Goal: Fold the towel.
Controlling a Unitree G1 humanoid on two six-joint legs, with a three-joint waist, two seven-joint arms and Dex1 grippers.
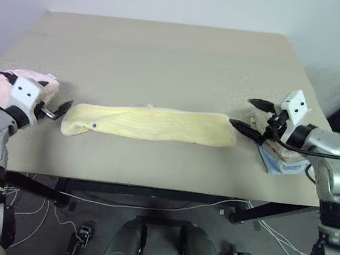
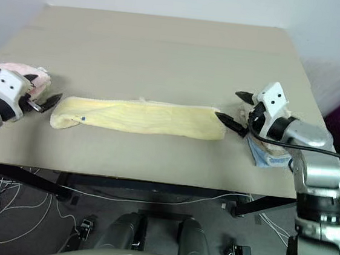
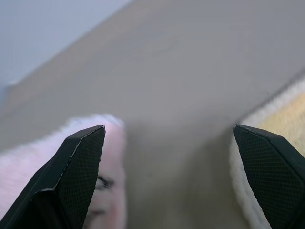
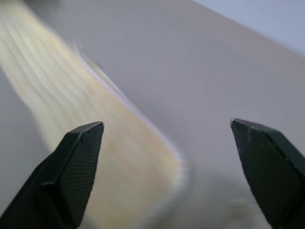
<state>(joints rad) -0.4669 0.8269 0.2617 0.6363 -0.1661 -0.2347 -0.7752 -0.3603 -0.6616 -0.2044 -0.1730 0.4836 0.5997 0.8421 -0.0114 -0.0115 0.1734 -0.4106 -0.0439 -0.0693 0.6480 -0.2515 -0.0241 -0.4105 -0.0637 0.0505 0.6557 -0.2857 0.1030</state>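
Note:
The towel (image 1: pixel 149 123) is pale yellow and lies as a long narrow strip across the front part of the table (image 1: pixel 165 60), with a small dark mark near its left end. My left gripper (image 1: pixel 54 98) is open just off that left end, and nothing sits between its fingers (image 3: pixel 81 167). Off the right end of the strip, my right gripper (image 1: pixel 251 116) is also open and empty, one finger close to the towel's corner. In the right wrist view the towel (image 4: pixel 95 119) runs away beside one finger (image 4: pixel 76 162).
A pink fluffy towel (image 1: pixel 1 88) lies at the table's left edge, beside my left gripper. A beige folded towel on a blue cloth (image 1: pixel 279 160) sits under my right wrist at the right edge. Cables trail on the floor below the table's front edge.

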